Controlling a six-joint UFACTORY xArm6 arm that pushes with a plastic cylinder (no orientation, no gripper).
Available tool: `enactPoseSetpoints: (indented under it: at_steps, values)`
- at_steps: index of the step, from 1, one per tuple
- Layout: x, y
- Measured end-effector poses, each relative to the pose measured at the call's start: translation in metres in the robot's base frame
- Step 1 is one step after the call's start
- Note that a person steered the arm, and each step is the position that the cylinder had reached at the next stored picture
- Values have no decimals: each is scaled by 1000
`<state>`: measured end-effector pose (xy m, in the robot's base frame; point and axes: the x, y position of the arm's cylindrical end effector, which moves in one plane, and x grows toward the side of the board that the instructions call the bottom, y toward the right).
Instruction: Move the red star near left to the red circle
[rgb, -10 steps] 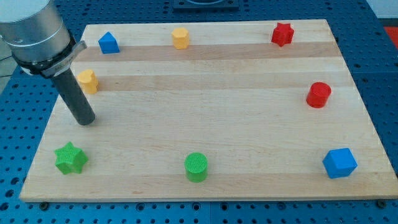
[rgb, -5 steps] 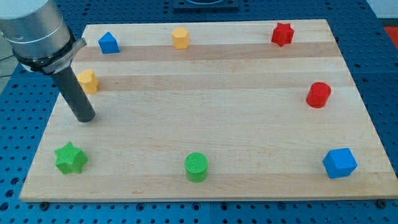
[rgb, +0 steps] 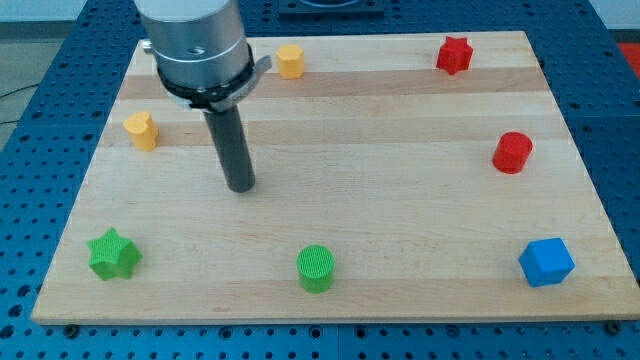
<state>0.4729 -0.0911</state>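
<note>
Pale wooden table (rgb: 400, 200) filling most of the view, resting on a blue perforated base (rgb: 620, 130). Grey arm housing (rgb: 195, 45) at about eleven o'clock, ending in a straight dark rod with my tip (rgb: 241, 187) planted on bare wood left of centre; a plain pushing tool, no jaws to open or close, touching and holding nothing. Blue cube block (rgb: 546, 261) at five o'clock near the corner. Green star block (rgb: 113, 254) at eight o'clock, green cylinder block (rgb: 316, 268) at six o'clock. Red cylinder block, the task's red circle (rgb: 512, 152), at three o'clock by the right edge. Red star block (rgb: 453, 54) at one o'clock near the top edge, well apart from the circle and up-left of it. Yellow block of unclear shape (rgb: 141, 131) at nine to ten o'clock, yellow hexagonal block (rgb: 290, 61) at twelve o'clock. Tip well apart from both red blocks, nearest the yellow one at nine. Task judged barely begun: star untouched, approach across the board and the push toward the circle's left side left to do. No brands, labels or readable writing visible.
</note>
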Motion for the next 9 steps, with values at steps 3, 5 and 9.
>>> enactPoseSetpoints:
  at_steps: [3, 5, 9]
  values:
    - [7, 231]
    - [-19, 318]
    - [-41, 165]
